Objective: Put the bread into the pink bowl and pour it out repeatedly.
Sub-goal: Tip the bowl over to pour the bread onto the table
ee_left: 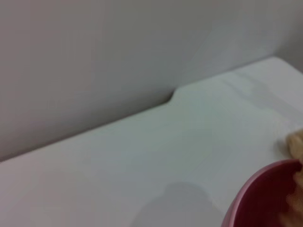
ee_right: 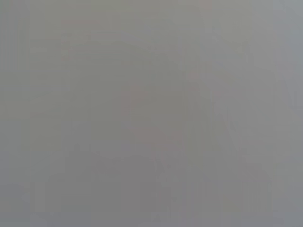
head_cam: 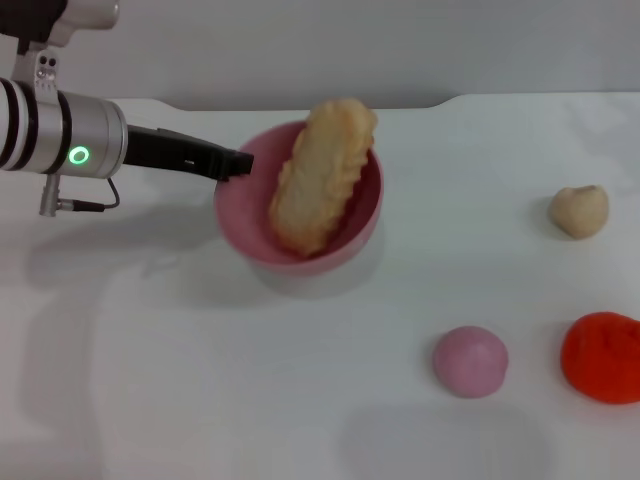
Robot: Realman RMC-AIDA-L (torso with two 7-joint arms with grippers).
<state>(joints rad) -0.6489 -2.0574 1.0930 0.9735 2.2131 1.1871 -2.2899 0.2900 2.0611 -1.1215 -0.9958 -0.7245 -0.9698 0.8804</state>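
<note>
I see a white bench [head_cam: 200, 380] that fills most of the head view, with a grey wall behind its far edge. My left arm [head_cam: 60, 130] comes in from the left, and its dark left tool [head_cam: 238, 163] reaches the left rim of the pink bowl [head_cam: 240, 225]. The tool seems to pinch that rim, because the bowl looks tipped and raised a little above its shadow, but I cannot tell this for sure. The bowl is in the far middle of the bench. In the left wrist view only a part of its rim [ee_left: 251, 194] shows, with bare bench behind it.

The bread [head_cam: 320, 175] lies inside the bowl, leaning on the far right side, and its far end sticks out over the rim. Its near end rests low in the bowl.

On the right side there are three smaller things, well apart from the bowl: a red lump [head_cam: 603, 357] at the near right edge, a pinkish ball [head_cam: 470, 361] just left of it, and a small beige bun [head_cam: 579, 211] farther back.

I do not see my right tool; its wrist view shows only a plain grey.
</note>
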